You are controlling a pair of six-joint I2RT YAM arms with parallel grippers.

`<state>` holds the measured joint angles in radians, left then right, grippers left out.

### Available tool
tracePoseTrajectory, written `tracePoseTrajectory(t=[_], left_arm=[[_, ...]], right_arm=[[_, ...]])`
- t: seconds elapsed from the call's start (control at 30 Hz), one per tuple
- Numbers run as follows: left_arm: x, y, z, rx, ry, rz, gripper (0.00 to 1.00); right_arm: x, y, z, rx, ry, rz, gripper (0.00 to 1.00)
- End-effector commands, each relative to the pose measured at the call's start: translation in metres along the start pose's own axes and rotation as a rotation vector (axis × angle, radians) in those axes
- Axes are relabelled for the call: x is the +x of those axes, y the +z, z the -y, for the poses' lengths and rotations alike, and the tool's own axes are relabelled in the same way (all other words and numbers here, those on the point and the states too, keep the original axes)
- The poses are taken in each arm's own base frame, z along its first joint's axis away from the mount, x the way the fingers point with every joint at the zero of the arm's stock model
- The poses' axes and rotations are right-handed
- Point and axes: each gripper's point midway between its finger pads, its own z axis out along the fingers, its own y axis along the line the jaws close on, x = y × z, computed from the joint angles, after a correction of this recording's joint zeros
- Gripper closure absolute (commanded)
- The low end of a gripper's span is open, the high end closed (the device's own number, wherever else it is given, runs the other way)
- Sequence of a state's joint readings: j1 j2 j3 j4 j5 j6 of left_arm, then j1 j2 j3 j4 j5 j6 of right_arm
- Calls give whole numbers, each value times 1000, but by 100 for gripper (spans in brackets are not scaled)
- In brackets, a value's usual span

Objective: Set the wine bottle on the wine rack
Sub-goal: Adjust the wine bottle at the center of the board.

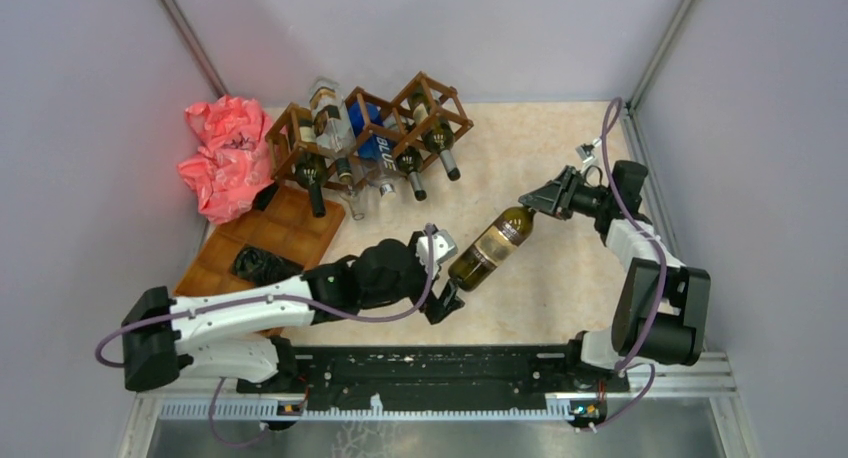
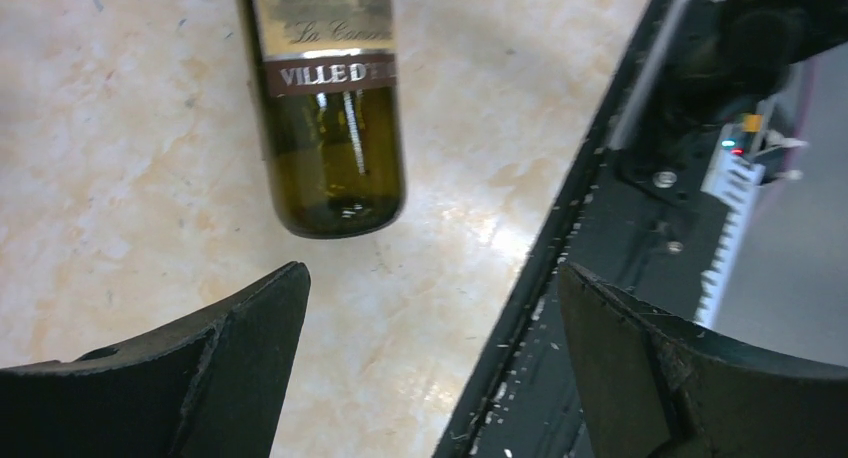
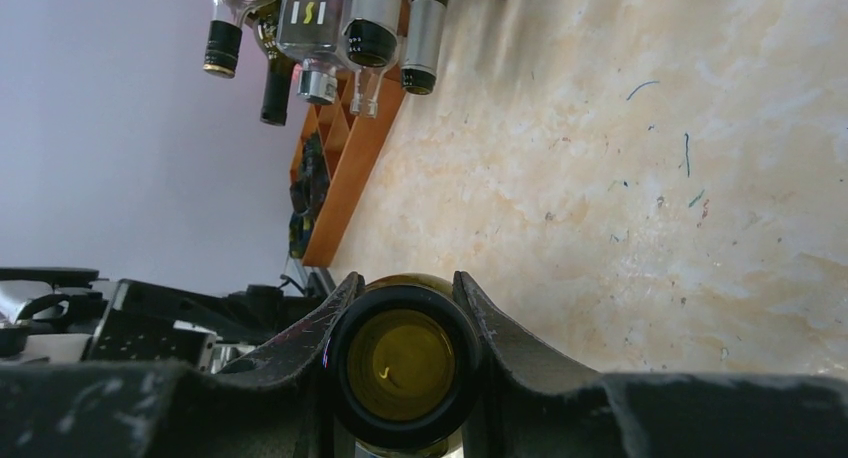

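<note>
The right tool [image 3: 404, 280] is clamped on the mouth of the wine bottle [image 1: 490, 246], its fingers pressed against either side of the neck. The left tool [image 2: 432, 278] stands wide apart just beside the bottle's base, touching nothing. The bottle is held in the air above mid-surface, its neck toward two o'clock. The wine rack [image 1: 398, 106], loaded with other bottles, stands at eleven o'clock on the beige surface [image 1: 560, 158], a pink bag [image 1: 225, 153] at ten. The walls are grey.
</note>
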<state>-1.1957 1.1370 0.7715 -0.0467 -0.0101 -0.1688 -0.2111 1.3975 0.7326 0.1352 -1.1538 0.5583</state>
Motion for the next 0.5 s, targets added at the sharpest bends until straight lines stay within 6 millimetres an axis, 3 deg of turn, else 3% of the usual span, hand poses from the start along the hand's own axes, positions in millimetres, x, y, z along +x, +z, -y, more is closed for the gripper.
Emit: tracePoseTrajectory(t=[0.0, 0.23, 0.47], left_arm=[[-2, 19, -22, -129, 38, -23, 1], [1, 54, -48, -260, -40, -89, 1], [10, 79, -60, -261, -35, -117, 1]], right_arm=[[1, 2, -23, -89, -11, -37, 100], [4, 7, -21, -95, 1, -54, 100], [5, 10, -21, -101, 8, -62, 100]])
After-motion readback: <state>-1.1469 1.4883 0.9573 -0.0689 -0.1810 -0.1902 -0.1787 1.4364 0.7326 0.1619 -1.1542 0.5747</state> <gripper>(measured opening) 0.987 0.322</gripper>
